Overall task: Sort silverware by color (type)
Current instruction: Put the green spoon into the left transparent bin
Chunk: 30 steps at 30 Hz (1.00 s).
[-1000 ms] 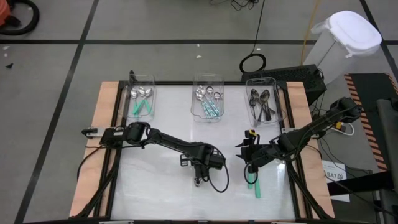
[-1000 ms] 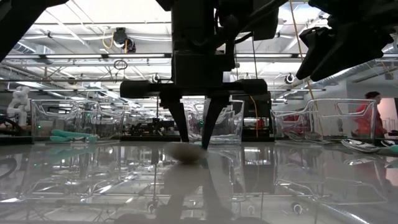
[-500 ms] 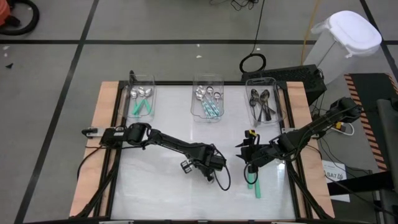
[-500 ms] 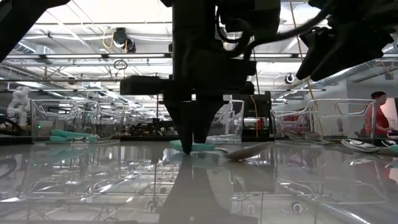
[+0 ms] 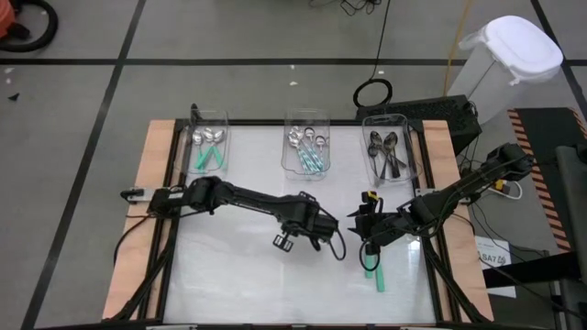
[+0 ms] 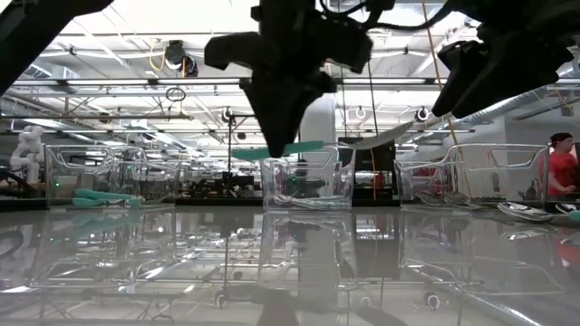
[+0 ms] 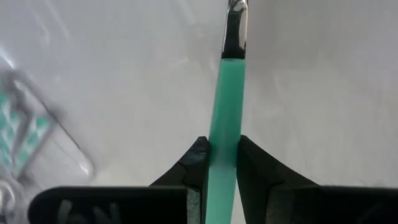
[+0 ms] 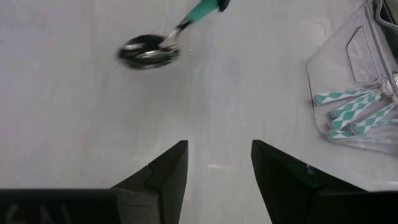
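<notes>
My left gripper (image 5: 319, 229) hangs over the middle of the table, shut on a spoon with a teal-green handle (image 6: 304, 147) and a silver bowl end (image 6: 376, 138). My right gripper (image 5: 356, 227) waits open to its right, near the table's right side; its fingers (image 8: 163, 171) stand apart over bare tabletop. The held spoon's bowl (image 8: 149, 51) shows ahead of them. Two more teal-handled pieces lie flat on the table under the right arm. Spoons also lie in three clear bins along the far edge. My left gripper pinches the spoon's teal handle (image 7: 224, 140) between its two fingers (image 7: 194, 163), well back from the silver neck (image 7: 235, 31). The fingers come from above, pointing down, across the handle. The spoon is lifted clear, nearly level, bowl end toward the table's right and slightly higher.
The left bin (image 5: 209, 147) holds teal-handled spoons, the middle bin (image 5: 307, 148) silver and teal-patterned ones, the right bin (image 5: 390, 156) dark ones. Open white tabletop (image 5: 229, 275) lies toward the near left. A person in red (image 6: 562, 172) stands beyond the table.
My left gripper stood open, fingers down around the spoon on the table. It shut on the handle, then rose and moved toward the far edge and slightly right. The spoon went from lying on the table to lifted clear.
</notes>
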Tool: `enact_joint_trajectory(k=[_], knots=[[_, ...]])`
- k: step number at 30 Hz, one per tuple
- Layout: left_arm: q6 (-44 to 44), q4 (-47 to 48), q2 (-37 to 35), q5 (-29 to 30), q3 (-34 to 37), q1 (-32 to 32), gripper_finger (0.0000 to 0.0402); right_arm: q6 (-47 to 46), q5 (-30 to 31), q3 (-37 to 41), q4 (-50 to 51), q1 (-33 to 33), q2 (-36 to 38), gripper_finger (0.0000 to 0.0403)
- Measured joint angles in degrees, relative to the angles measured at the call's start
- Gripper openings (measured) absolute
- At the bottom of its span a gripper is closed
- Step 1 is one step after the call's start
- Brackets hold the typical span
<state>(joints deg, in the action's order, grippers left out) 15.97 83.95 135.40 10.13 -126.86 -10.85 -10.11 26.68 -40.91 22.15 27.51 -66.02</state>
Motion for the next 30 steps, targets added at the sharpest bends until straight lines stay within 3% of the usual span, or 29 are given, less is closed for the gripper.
enact_joint_trajectory(k=[9,18,30], knots=[[-4.47,5.9,-4.55,1.0,-0.14,4.16,0.0053,-3.95,0.02,0.0,4.43,1.75,0.0,0.0171],[-7.22,6.02,-15.94,2.85,-0.12,9.48,0.0053,-7.19,0.07,-0.02,6.97,4.5,0.02,0.0171],[-18.01,6.07,-32.7,13.54,1.44,14.08,0.0053,-9.12,0.22,-0.02,6.54,8.3,0.02,0.0171]])
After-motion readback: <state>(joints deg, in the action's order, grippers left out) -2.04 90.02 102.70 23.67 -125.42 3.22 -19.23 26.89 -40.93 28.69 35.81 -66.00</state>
